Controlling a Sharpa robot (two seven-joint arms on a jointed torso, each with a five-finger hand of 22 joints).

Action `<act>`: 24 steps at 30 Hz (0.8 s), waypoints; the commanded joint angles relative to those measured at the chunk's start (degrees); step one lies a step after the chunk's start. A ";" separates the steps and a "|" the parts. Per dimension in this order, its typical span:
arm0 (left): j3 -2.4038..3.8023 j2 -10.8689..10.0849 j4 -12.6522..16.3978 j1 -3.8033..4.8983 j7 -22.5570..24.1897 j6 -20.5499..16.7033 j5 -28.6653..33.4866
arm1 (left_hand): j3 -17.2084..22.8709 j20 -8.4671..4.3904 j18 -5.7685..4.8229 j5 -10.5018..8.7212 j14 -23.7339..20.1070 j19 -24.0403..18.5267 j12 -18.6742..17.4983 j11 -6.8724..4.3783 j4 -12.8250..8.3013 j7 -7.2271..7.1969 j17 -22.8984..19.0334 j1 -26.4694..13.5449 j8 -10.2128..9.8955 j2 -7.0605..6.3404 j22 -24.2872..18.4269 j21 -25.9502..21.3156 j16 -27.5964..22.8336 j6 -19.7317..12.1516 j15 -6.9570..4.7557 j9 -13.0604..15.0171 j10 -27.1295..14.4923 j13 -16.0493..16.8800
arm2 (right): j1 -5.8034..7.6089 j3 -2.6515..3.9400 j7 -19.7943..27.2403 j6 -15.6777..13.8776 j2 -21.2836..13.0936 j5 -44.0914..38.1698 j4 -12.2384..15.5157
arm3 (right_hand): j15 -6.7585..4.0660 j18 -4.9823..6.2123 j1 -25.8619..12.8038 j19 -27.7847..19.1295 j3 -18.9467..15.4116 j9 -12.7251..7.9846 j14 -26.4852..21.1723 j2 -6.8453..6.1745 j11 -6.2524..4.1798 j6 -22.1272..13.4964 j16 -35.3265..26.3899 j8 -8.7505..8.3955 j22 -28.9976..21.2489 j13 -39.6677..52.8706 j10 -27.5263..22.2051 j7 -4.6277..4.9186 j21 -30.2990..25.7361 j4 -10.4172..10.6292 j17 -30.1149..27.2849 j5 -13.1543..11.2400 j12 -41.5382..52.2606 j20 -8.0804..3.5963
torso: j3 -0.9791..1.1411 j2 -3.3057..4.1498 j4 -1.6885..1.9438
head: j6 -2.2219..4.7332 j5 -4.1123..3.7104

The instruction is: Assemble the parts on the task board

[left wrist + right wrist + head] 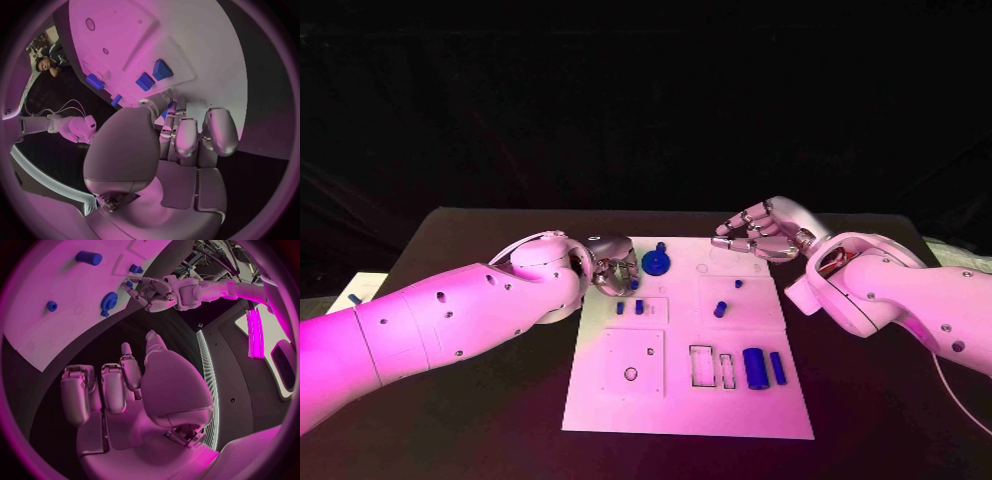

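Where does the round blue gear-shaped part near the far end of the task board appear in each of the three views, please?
Head view: gear-shaped part on the board's far left, beside the left hand.
Left wrist view: cannot be told apart.
Right wrist view: gear-shaped part by the board's edge.
Shared landmark: the task board.

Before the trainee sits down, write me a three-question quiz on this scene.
1. True or false: the right hand holds a blue part.
2. Which hand is at the blue gear? A) left B) right C) neither
3. Fill in: the long blue cylinder lies on the ____.

Key: 1 false, its fingers are curled on nothing, at the board's far right corner. 2 A, the left hand is beside it; whether it touches cannot be told. 3 board.
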 commanded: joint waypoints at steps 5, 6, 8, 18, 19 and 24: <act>-0.02 -0.05 0.03 -0.07 -0.81 1.15 -0.30 | 0.12 0.68 -1.08 -0.17 0.54 1.43 -0.18 0.54 -0.21 0.56 -0.41 -0.94 -0.42 -0.43 3.35 -0.09 -0.02 -2.25 0.72 -0.88 -0.92 -0.14 | -0.04 0.00 0.15 0.67 0.01 -0.46 -0.13 | -0.12 0.50 -0.03 -0.49 -0.26 0.11 3.19 0.64 -0.36 -0.19 -0.48 -0.32 7.12 -1.45 0.00 0.05 -0.25 0.02 1.22 0.19 -0.50 -0.01 | -0.03 0.00 0.02 | -0.06 0.01; -0.02 -0.08 0.02 -0.07 -0.89 1.16 -0.30 | 0.13 0.72 -1.09 -0.17 0.53 1.43 -0.18 0.60 -0.20 0.65 -0.47 -0.99 -0.41 -0.48 3.36 -0.09 -0.01 -2.45 0.78 -0.99 -1.02 -0.15 | -0.04 0.00 0.09 0.66 -0.01 -0.50 -0.18 | -0.12 0.53 -0.03 -0.57 -0.27 0.11 3.17 0.63 -0.36 -0.19 -0.55 -0.32 7.03 -1.52 -0.04 0.05 -0.31 0.02 1.11 0.19 -0.61 -0.01 | -0.04 0.01 0.02 | -0.05 0.02; -0.03 -0.16 0.01 -0.07 -1.04 1.17 -0.30 | 0.15 0.81 -1.08 -0.17 0.50 1.42 -0.20 0.73 -0.20 0.80 -0.58 -1.06 -0.40 -0.59 3.36 -0.13 0.01 -2.87 0.89 -1.22 -1.26 -0.18 | -0.04 0.00 0.00 0.64 -0.05 -0.54 -0.27 | -0.12 0.64 -0.05 -0.92 -0.31 0.13 3.05 0.63 -0.36 -0.21 -0.91 -0.33 6.60 -2.15 -0.47 0.05 -0.58 0.02 0.56 0.18 -1.67 -0.01 | -0.03 0.01 0.03 | 0.01 0.03; -0.01 -1.10 0.26 -0.07 -0.75 -1.03 -0.14 | 0.53 1.29 -0.93 -0.11 0.31 1.25 -0.29 1.29 -0.51 1.19 -1.25 -0.85 -0.46 -1.00 3.04 -0.92 0.15 -6.12 1.38 -2.75 -3.05 -0.39 | -0.04 0.00 -1.41 2.06 -0.17 -1.57 -0.99 | -0.22 1.20 1.48 -2.51 -0.49 0.89 2.35 1.45 -0.39 -0.53 -3.52 -0.63 4.42 -17.04 -10.17 0.06 -2.21 -0.50 -2.49 -0.06 -25.35 -0.14 | -0.05 -0.05 0.00 | 0.11 0.11; -0.01 -1.36 0.37 -0.07 -0.39 -1.70 0.18 | 0.60 1.31 -0.79 -0.11 0.24 1.12 -0.30 1.20 -0.59 0.83 -1.52 -0.75 -0.44 -1.04 2.75 -1.51 0.08 -6.86 1.34 -3.01 -3.78 -0.47 | -0.04 0.00 -1.81 2.59 -0.19 -2.17 -1.22 | -0.25 1.20 2.60 -2.47 -0.02 0.97 2.05 1.81 -0.39 -0.56 -4.54 -0.77 4.39 -22.15 -13.67 0.11 -2.26 -0.86 -3.77 -0.16 -33.24 -0.18 | -0.06 -0.05 -0.02 | 0.12 0.09; 0.08 -3.70 1.19 -0.02 3.95 -7.29 8.00 | 1.19 1.26 0.13 -0.02 0.09 -0.08 -0.20 0.91 -0.91 0.15 -1.57 -0.20 0.04 -0.78 0.37 -6.29 0.23 -7.20 1.08 -3.23 -5.90 -0.59 | -0.03 0.00 -3.91 6.36 -0.52 -8.42 -2.46 | 0.70 1.11 9.79 -1.97 3.74 1.07 1.83 1.83 0.70 0.09 -7.50 -1.92 4.59 -39.28 -18.79 1.06 -2.21 -2.38 -7.41 -1.84 -51.89 0.34 | -0.03 -0.10 -0.05 | 0.35 -0.02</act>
